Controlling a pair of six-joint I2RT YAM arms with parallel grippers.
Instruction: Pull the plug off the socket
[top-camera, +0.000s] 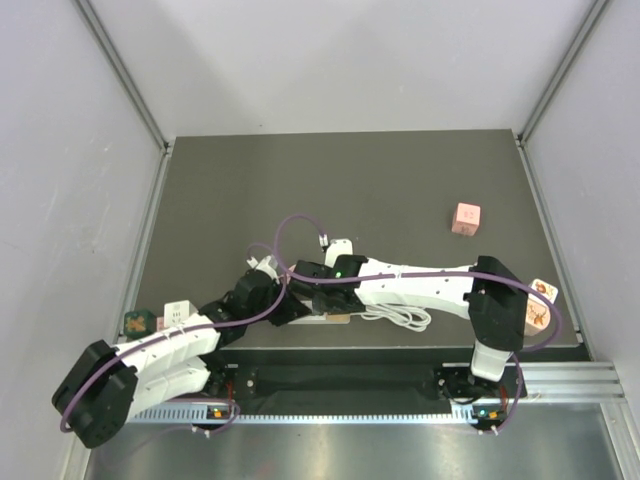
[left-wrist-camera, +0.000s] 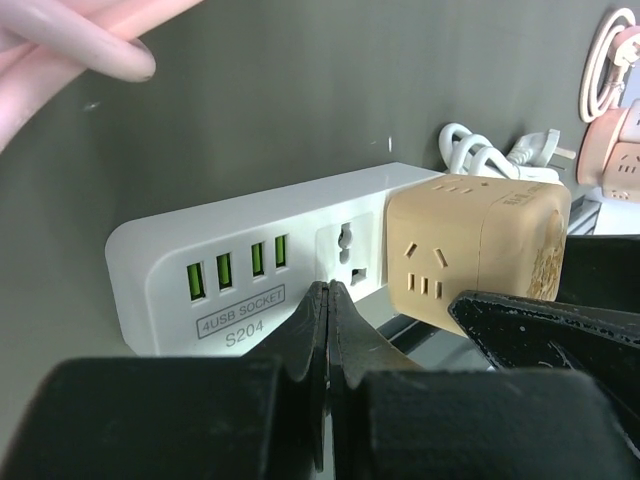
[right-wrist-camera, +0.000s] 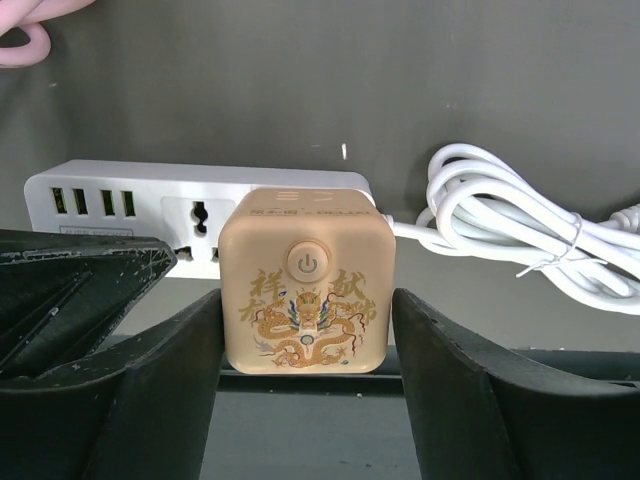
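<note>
The socket (left-wrist-camera: 230, 260) is a white power strip with green USB ports, lying near the table's front edge (right-wrist-camera: 100, 185). The plug (right-wrist-camera: 305, 290), a tan cube with a power button and a dragon print, sits in the strip's right end (left-wrist-camera: 470, 240). My right gripper (right-wrist-camera: 307, 295) straddles the plug, with a finger on each side. My left gripper (left-wrist-camera: 330, 290) is shut with nothing in it, its tips just in front of the strip's universal outlet. In the top view both grippers (top-camera: 275, 298) (top-camera: 312, 290) meet over the strip (top-camera: 338, 318).
The strip's white cable (right-wrist-camera: 510, 230) is coiled to the right of the plug. A pink cube (top-camera: 465, 218) lies at the back right. A printed cube (top-camera: 540, 300) sits at the right edge. A green cube (top-camera: 138, 322) and a white one (top-camera: 178, 312) sit at the left.
</note>
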